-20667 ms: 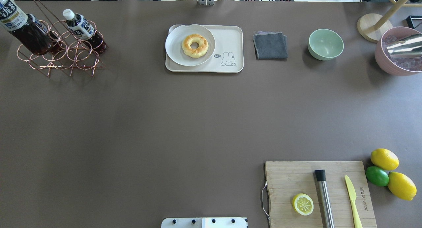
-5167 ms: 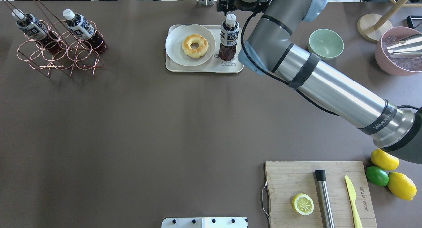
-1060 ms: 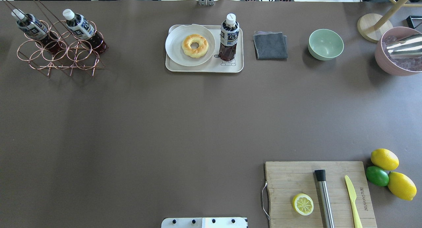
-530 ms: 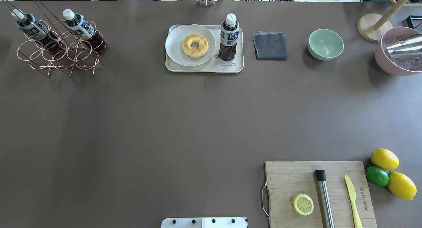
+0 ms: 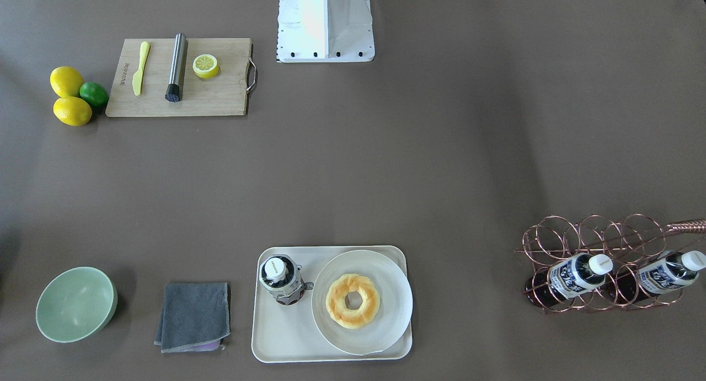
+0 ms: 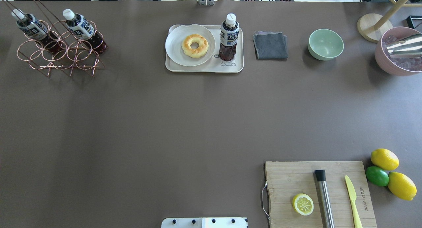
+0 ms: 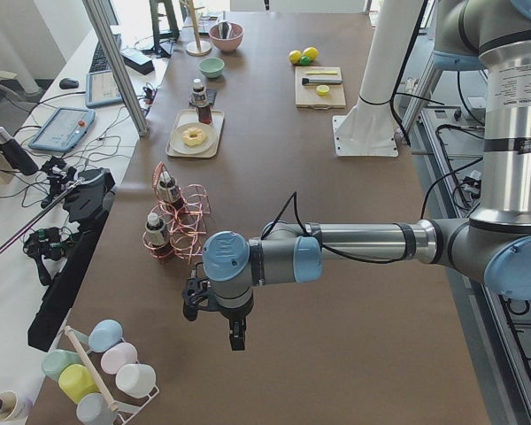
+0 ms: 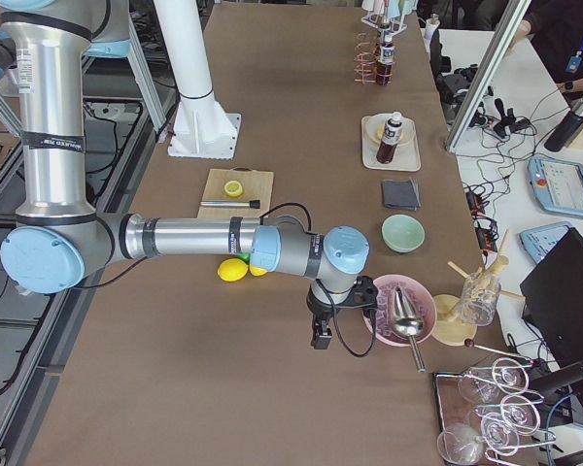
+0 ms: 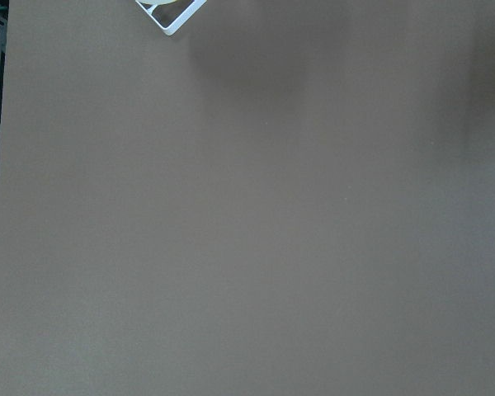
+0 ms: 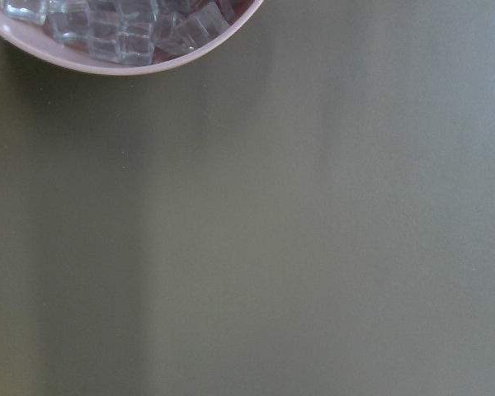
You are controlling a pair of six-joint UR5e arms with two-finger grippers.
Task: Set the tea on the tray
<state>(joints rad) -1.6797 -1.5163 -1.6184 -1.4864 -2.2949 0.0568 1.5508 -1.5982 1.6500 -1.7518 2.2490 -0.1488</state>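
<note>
The tea (image 6: 228,36) stands upright on the right part of the cream tray (image 6: 204,69), next to a plate with a doughnut (image 6: 195,46). It also shows in the front view (image 5: 282,279) on the tray (image 5: 287,337). No gripper touches it. My left gripper (image 7: 236,334) shows only in the left side view, high over bare table near the copper rack. My right gripper (image 8: 321,337) shows only in the right side view, beside the pink ice bowl. I cannot tell whether either is open or shut.
Two more tea bottles (image 6: 80,25) lie in a copper wire rack (image 6: 59,56) at the far left. A grey cloth (image 6: 270,45), green bowl (image 6: 325,44) and pink ice bowl (image 6: 397,51) stand right of the tray. A cutting board (image 6: 296,178) and citrus (image 6: 384,159) sit near right.
The tea now stands on the tray, which held only the plate at first. My right arm, by the bottle five seconds ago, has left the overhead view. Nothing moved in the last second.
</note>
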